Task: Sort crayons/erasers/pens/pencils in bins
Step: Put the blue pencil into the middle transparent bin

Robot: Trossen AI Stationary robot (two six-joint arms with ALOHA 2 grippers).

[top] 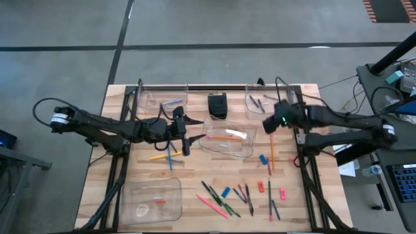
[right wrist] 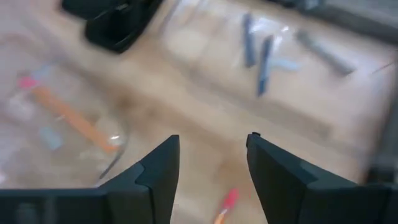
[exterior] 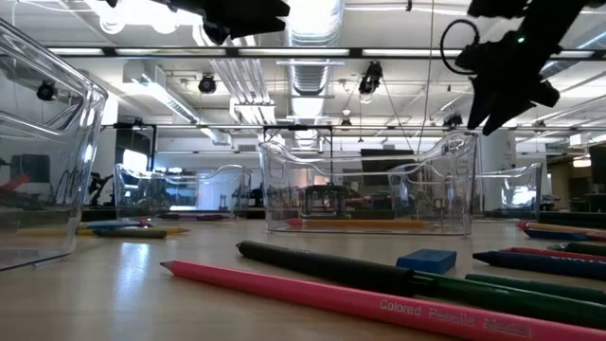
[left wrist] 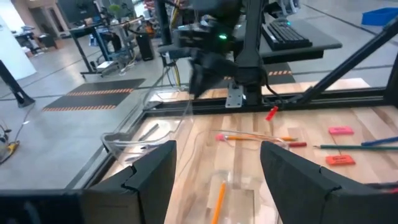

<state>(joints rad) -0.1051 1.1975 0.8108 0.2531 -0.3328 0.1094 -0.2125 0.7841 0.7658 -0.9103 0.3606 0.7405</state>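
The four clear shallow plastic bins (top: 225, 144) hold only a few sticks, most coloured pencils (top: 214, 205), pens and erasers still lying lower centre on the wooden tabletop (top: 195, 169), while the left hand (top: 184, 136) and right hand (top: 268, 123) hover empty, fingers apart.

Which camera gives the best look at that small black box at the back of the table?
The high view: the black box shows whole between the back bins. The right wrist view catches only part of it, blurred at the picture's edge. In the low and left wrist views I cannot make it out.
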